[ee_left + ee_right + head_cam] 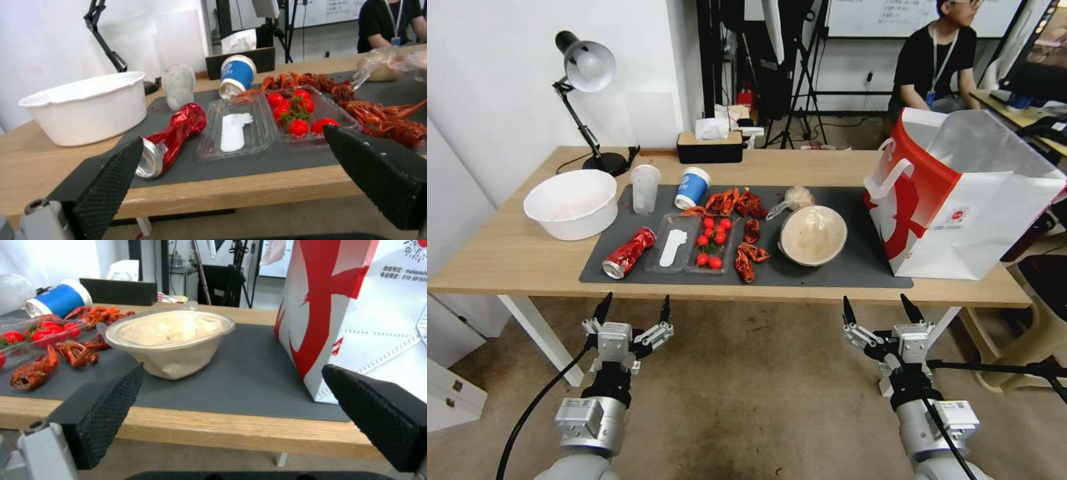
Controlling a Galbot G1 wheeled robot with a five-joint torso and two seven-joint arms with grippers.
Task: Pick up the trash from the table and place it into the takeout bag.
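Note:
On the table's (507,257) dark mat (854,263) lie a crushed red can (628,252) (173,140), a clear plastic cup (645,189) (178,85), a tipped blue-and-white paper cup (692,187) (60,300), a wrapped bundle with spoon (792,199) and a beige bowl (814,235) (171,340). The takeout bag (960,200) (356,313) stands open at the mat's right end. My left gripper (636,303) hangs open in front of the table's front edge, above table height, facing the can. Facing the bowl and bag, my right gripper (876,303) is open too, at the same height.
A big white bowl (571,203) sits left of the mat, with a desk lamp (587,67) and tissue box (710,147) behind. A clear tray with cherry tomatoes (710,243) and crayfish shells (740,203) lie mid-mat. Both grippers hang over bare floor.

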